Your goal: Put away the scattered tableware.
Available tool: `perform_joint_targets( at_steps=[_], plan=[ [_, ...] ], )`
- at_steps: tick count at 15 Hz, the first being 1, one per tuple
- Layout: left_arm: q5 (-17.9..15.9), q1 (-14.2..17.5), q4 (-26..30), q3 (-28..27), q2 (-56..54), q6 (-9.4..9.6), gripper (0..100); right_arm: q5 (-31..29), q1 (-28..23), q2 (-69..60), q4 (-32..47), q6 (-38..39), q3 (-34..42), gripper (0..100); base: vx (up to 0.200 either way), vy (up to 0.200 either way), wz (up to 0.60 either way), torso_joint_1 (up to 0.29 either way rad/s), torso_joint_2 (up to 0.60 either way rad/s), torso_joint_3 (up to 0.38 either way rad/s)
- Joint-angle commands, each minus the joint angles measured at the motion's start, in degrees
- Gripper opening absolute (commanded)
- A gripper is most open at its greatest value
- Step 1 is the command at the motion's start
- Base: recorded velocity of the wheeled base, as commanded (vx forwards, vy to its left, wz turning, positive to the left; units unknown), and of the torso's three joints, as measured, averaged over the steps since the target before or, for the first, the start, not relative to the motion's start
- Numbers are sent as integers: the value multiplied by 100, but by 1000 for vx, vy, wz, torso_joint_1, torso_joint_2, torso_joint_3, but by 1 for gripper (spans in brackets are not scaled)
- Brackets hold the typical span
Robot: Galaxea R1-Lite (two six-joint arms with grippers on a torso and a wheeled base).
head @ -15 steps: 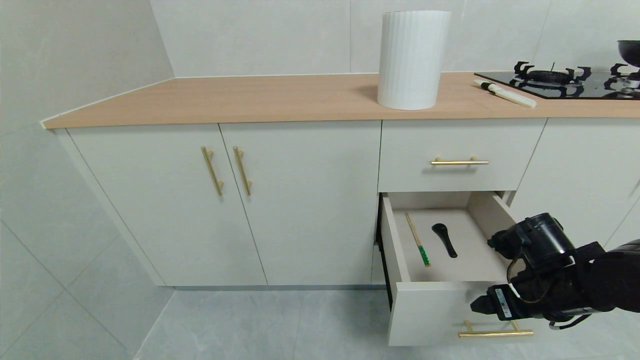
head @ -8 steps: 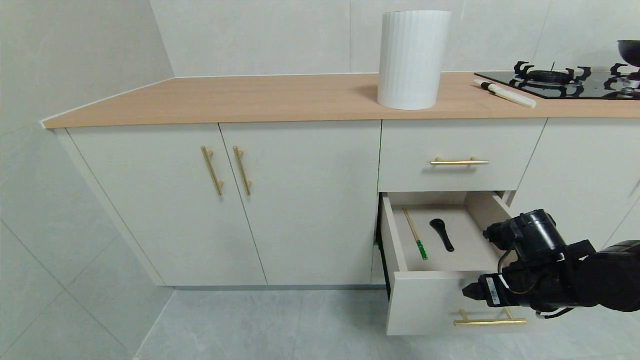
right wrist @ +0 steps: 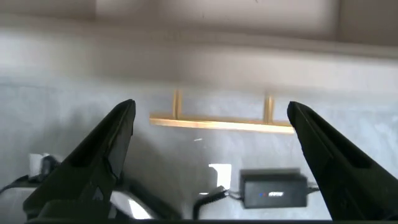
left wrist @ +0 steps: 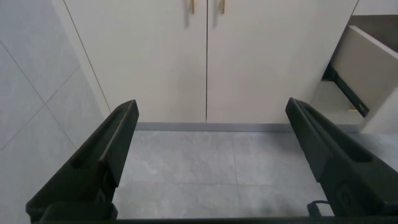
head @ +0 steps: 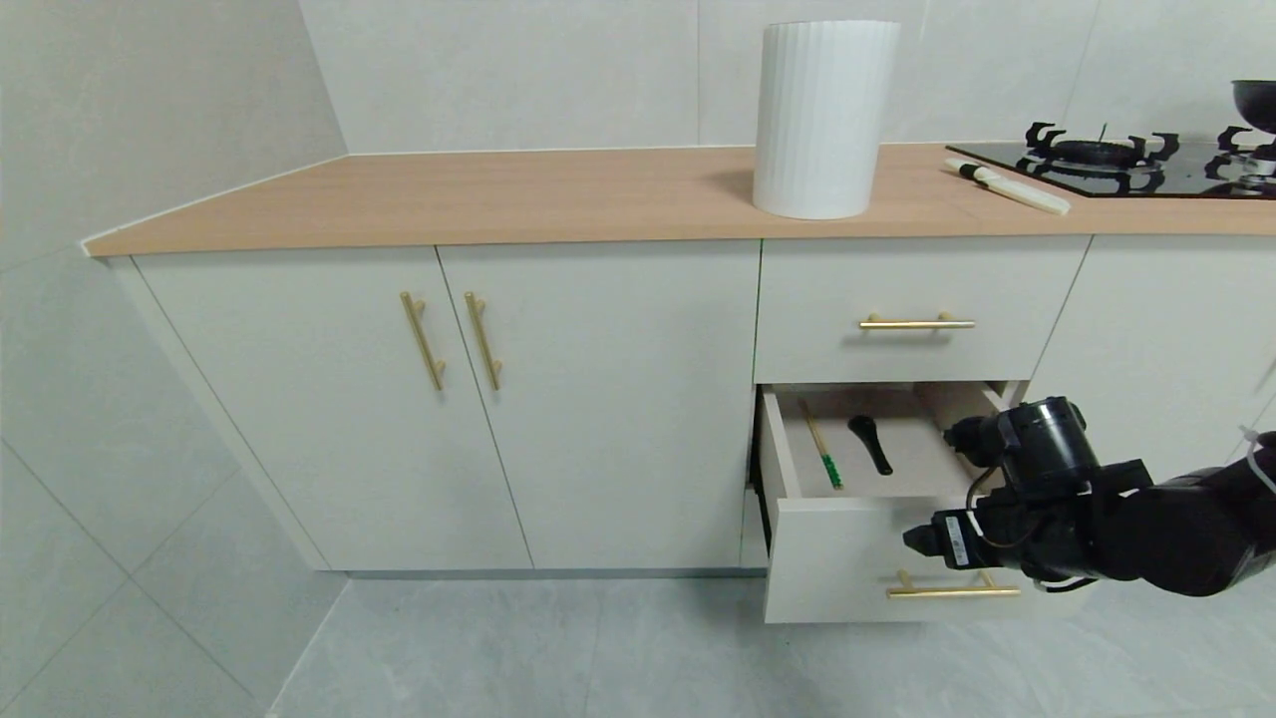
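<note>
Starting at your left, the left gripper (left wrist: pixel 210 107) hangs low over the floor tiles (left wrist: pixel 186 168). Its fingers are spread wide with nothing between them, and it faces the foot of the double cabinet doors (head: pixel 449 449).

Right of those doors you have two stacked drawers. The upper drawer (head: pixel 915 289) is closed and the lower drawer (head: pixel 847 558) stands partly pulled out.

Inside the lower one, on the left, lie the chopsticks (head: pixel 819 454). Their long axis runs front to back, with the green-banded end toward the drawer front and the bare wooden end toward the back, leaning a little leftward at the far end. Just right of them, apart and roughly parallel, lies the black spoon (head: pixel 869 444). Its broader end is at the back and its handle points toward the drawer front, angled slightly right.

Further right, your right gripper (head: pixel 942 546) sits at the lower drawer's front panel, just above the gold handle (right wrist: pixel 221 123). In the right wrist view its fingers are wide apart and empty, and the handle lies crosswise in the span between them. You cannot tell whether it touches the panel.

Up on the wooden countertop (head: pixel 498 199), a white ribbed cylinder (head: pixel 819 120) stands upright above the drawers. A pale knife (head: pixel 1007 187) lies to its right, and the black stove (head: pixel 1116 165) sits at the far right.
</note>
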Motion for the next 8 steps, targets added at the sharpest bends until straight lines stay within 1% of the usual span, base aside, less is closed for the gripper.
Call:
perform_joint_targets(
  at_steps=[1, 8],
  plan=[
    [1, 4, -1, 0, 2, -1, 100, -1, -75, 193, 32, -27, -245, 100, 0, 0, 0, 0, 0, 0],
    [1, 4, -1, 0, 2, -1, 100, 8, -278, 984, 41, -150, -1282, 100, 0, 0, 0, 0, 0, 0]
  ],
)
